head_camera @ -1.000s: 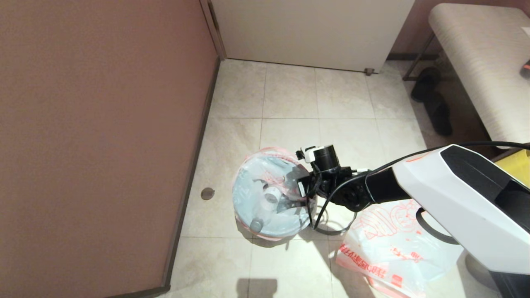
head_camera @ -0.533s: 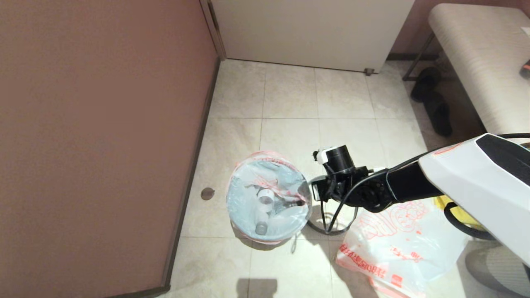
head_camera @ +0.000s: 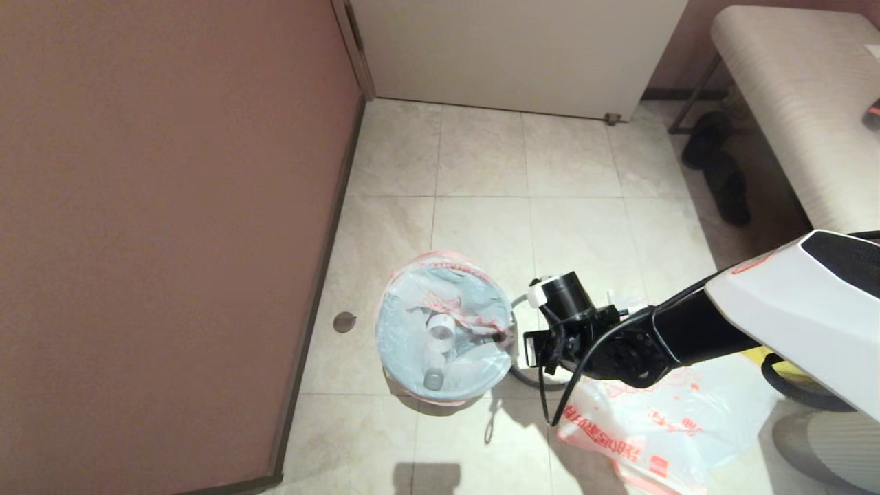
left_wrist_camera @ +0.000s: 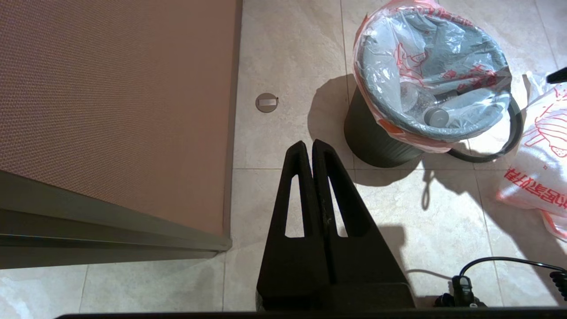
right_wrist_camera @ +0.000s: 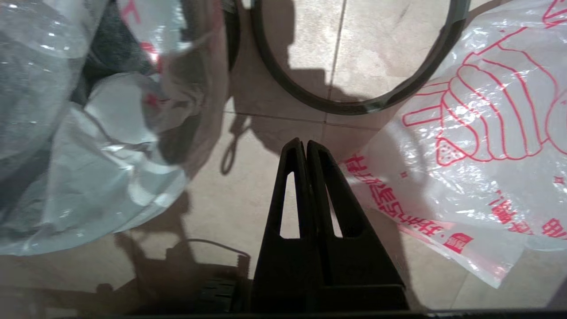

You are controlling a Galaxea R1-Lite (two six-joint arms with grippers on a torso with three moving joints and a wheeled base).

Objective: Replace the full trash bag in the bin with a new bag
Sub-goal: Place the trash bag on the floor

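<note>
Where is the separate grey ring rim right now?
In the head view, the grey plastic ring rim lies on the tiled floor, between the round black bin and the cartoon-printed white bag.

the bin [head_camera: 412, 386] is mostly hidden under the full trash bag [head_camera: 443, 330] in the head view; only a dark bit peeks out. the grey ring [head_camera: 522, 375] on the floor is partly covered by the right arm [head_camera: 687, 330]. the new bag [head_camera: 660, 426] is cut off at the bottom edge and part hidden by the arm. the print on the full bag is too small to read.
</note>
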